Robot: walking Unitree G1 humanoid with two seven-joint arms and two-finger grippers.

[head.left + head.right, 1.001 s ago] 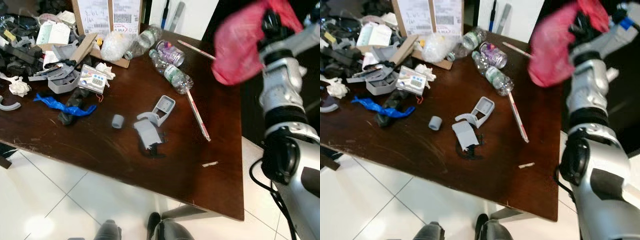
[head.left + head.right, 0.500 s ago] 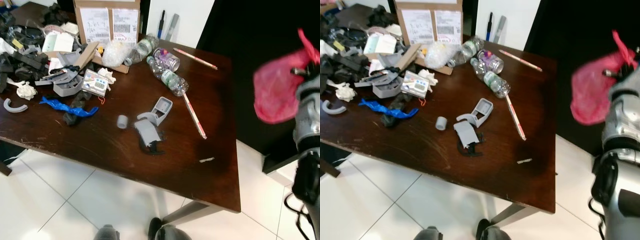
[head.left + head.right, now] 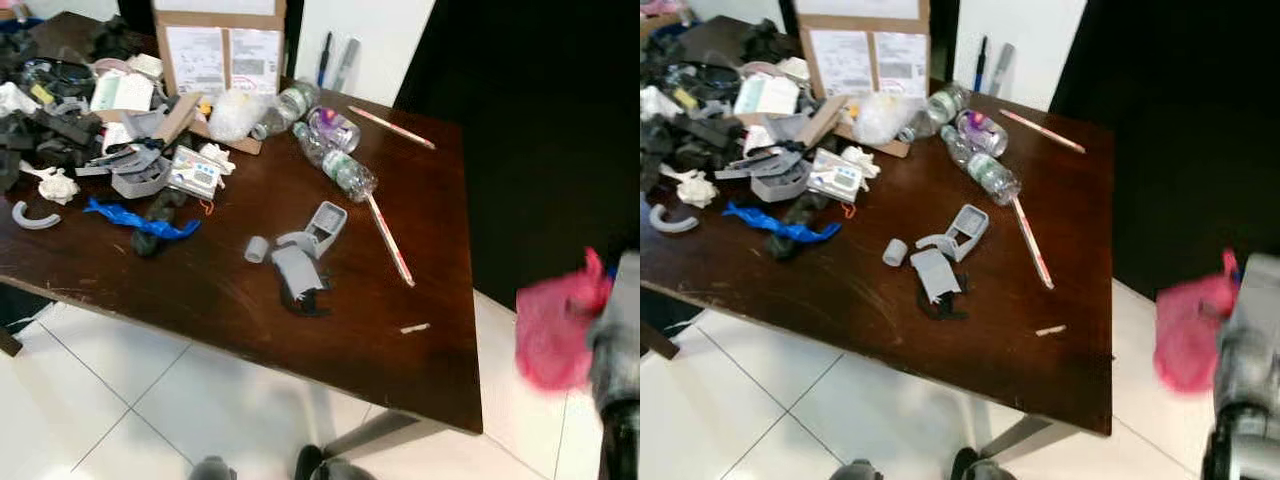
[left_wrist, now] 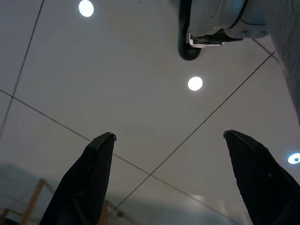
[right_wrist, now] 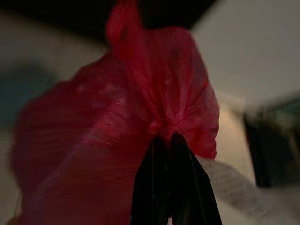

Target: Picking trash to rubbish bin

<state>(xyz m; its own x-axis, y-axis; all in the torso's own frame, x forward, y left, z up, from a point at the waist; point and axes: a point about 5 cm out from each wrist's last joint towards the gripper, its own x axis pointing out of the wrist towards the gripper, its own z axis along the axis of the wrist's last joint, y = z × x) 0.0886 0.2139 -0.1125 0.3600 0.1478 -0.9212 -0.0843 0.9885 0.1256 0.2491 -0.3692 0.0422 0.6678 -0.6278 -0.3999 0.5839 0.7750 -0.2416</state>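
Note:
A crumpled red plastic bag [image 3: 556, 328] hangs off the table's right side, low over the white floor, blurred by motion. My right gripper [image 5: 169, 140] is shut on the red plastic bag [image 5: 117, 131], its two black fingers pinched together in the bag's gathered plastic. My silver right arm [image 3: 1247, 380] rises at the lower right. My left gripper [image 4: 168, 138] is open, pointing down at white floor tiles with nothing between its fingers.
A dark wooden table [image 3: 220, 290] carries clutter: plastic bottles [image 3: 335, 165], a blue wrapper [image 3: 135, 222], grey plastic parts [image 3: 300, 255], a cardboard box [image 3: 215, 45], crumpled paper [image 3: 55, 185], two long sticks [image 3: 390, 240]. A black panel [image 3: 540, 130] stands right of it. White tiled floor [image 3: 150, 400] lies in front.
My right arm has swung the red bag from above the table's far right corner down and out past the table's right edge, low over the floor. The camera view shifted slightly.

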